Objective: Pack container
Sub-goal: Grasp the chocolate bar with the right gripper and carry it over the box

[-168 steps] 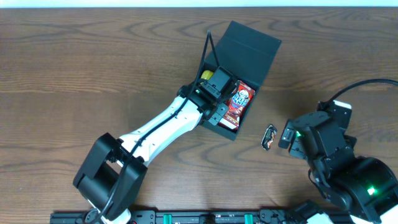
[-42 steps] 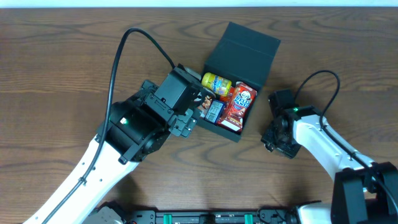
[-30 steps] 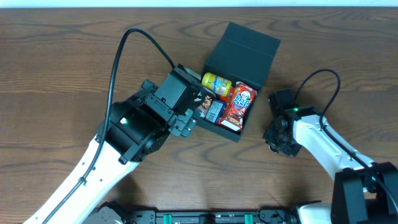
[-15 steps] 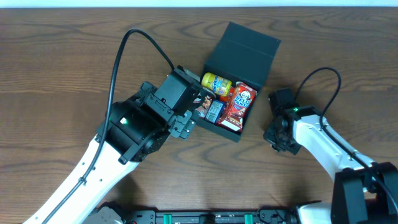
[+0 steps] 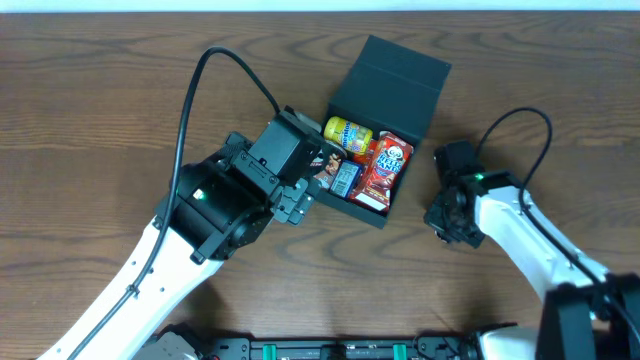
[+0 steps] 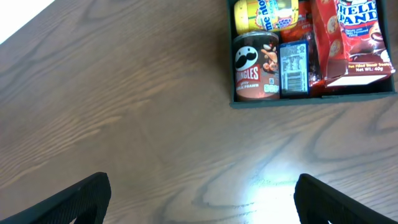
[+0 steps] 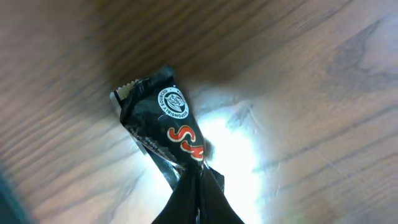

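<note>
Overhead, container: your dark square container (image 5: 392,78) sits on the wooden bench (image 5: 100,90) with its flap lid thrown back on the far side and the tray facing up.
Overhead, contents: a yellow can (image 5: 347,132) lies at the lid end. A red snack packet (image 5: 385,163) runs along the container's right wall. A Pringles can (image 5: 326,170) and a blue bar (image 5: 345,178) fill the near-left corner.
Overhead, left claw: your left claw (image 5: 303,197) hangs just outside the container's near-left corner, over bare bench.
Overhead, right claw: your right claw (image 5: 447,212) points down at the bench to the right of the container, apart from it. You cannot tell its state from here.
Left wrist, left claw: the left claw (image 6: 200,186) has its 2 fingers (image 6: 84,199) at the lower corners. They are spread wide with only bench (image 6: 124,93) between them, so it is open and empty.
Left wrist, container: the container's near wall (image 6: 311,99) crosses the upper right.
Left wrist, contents: just behind that wall lie the Pringles can (image 6: 256,65), the blue bar (image 6: 293,68) touching it, and the red snack packet (image 6: 354,37). The yellow can (image 6: 266,12) lies beyond the Pringles can.
Right wrist, wrapper: a black wrapper (image 7: 163,127) with red lettering and a round white seal is held in the right claw. Its lower end is pinched between the claw's dark fingertips.
Right wrist, right claw: its fingers are closed on the wrapper.
</note>
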Robot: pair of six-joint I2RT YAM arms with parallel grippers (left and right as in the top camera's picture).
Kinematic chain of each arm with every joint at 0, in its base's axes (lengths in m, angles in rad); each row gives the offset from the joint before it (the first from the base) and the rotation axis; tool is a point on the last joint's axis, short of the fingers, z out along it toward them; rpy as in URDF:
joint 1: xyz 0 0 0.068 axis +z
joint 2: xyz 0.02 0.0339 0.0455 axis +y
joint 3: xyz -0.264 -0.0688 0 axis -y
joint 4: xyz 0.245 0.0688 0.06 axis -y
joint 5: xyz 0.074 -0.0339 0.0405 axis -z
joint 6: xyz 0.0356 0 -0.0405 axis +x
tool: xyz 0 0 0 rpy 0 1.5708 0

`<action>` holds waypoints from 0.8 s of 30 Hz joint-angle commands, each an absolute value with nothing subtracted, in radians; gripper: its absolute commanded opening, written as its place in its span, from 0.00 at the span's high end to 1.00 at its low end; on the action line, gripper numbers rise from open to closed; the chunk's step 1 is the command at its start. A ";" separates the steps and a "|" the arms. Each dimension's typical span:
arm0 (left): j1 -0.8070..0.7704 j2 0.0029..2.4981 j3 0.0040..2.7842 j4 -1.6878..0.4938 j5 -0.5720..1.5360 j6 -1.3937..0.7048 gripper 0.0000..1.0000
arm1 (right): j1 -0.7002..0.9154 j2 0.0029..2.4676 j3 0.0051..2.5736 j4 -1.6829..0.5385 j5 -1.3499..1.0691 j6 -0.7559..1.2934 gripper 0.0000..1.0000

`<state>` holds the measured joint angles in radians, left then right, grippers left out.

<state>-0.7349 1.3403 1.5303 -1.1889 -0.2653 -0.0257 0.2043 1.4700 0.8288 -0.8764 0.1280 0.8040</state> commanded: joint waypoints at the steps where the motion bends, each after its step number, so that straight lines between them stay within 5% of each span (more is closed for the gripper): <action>1: -0.732 1.328 1.533 -1.197 -0.266 -0.029 0.05 | 0.198 1.370 0.931 -0.932 0.115 0.776 0.99; 10: -0.732 1.328 1.533 -1.201 -0.284 -0.030 0.05 | 0.275 1.206 1.093 -1.019 -0.073 0.842 0.99; 24: -0.732 1.328 1.533 -1.206 -0.295 -0.030 0.05 | 0.498 1.322 1.094 -0.768 -0.064 1.081 0.99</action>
